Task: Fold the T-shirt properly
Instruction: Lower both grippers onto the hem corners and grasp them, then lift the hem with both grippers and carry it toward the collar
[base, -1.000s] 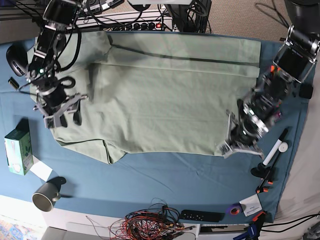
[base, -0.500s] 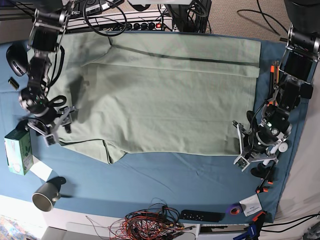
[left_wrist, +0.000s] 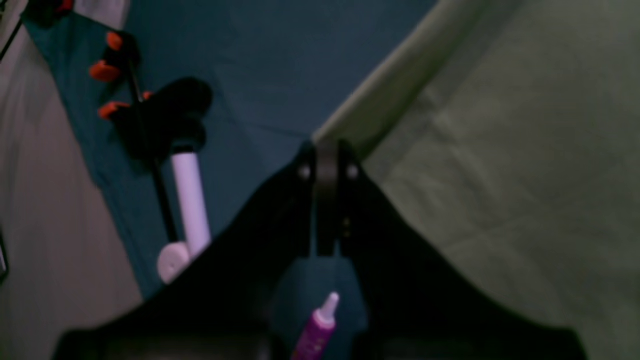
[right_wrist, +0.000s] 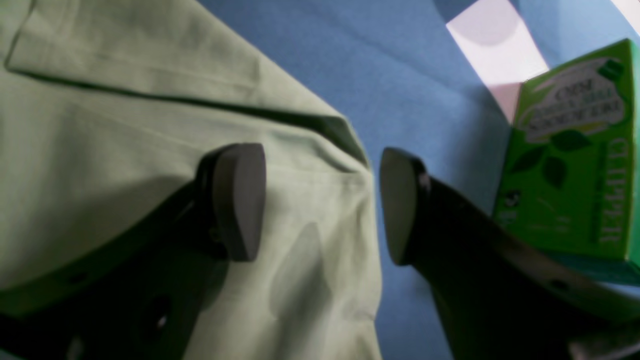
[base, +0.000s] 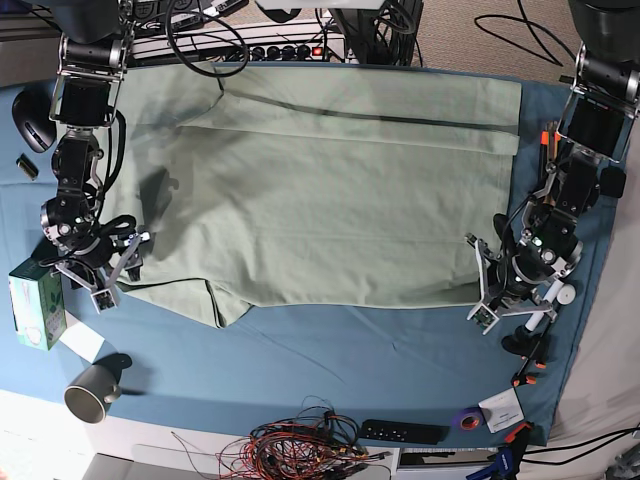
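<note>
Jaws of the right gripper (right_wrist: 320, 200) are spreading over the pale sage-green knit T-shirt (base: 330, 190) corner, seemingly to pinch it; left gripper (left_wrist: 327, 165) is sitting clenched, holding the corner of the hem.

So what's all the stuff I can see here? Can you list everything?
T-shirt: one, pale green, spread flat mid-table.
Table cloth: one, blue-teal, under everything.
Box: one, green, on the base view's left edge.
Mug: one, grey, near that view's bottom left corner.
Wires: a tangle, red and black, front edge.
Tape roll: one, purple, front right in the base view.
Marker: one, white, right side of that view.
Right pincer: one, black, open, straddling the shirt's edge.
Left pincer: one, black, shut, at the shirt's corner.
</note>
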